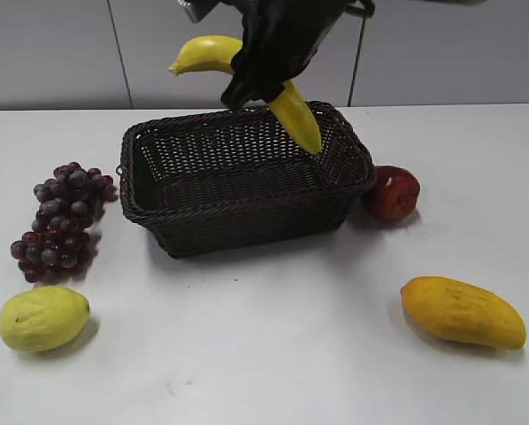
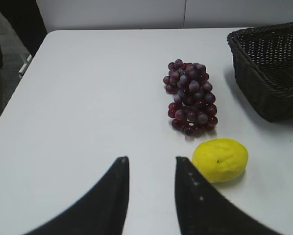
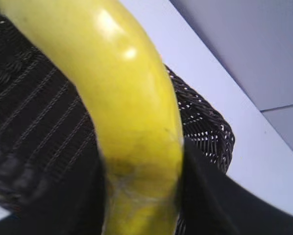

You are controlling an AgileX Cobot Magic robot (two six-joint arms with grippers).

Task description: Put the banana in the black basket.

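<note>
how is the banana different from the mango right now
The banana is slim, curved and bright yellow; the mango is plump and orange-yellow. The banana is held in the air by the right tool over the black basket; the mango lies on the table, right of the basket and nearer the camera. Both have smooth skin.

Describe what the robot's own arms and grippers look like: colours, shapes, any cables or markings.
The left gripper shows two matte black fingers, broad at the base and tapering to rounded tips, with no markings visible. The right gripper and its wrist are glossy black and bulky in the exterior view; in its wrist view only dark, blurred finger surfaces show. A thin dark cable loop sits by the right arm's top edge.
</note>
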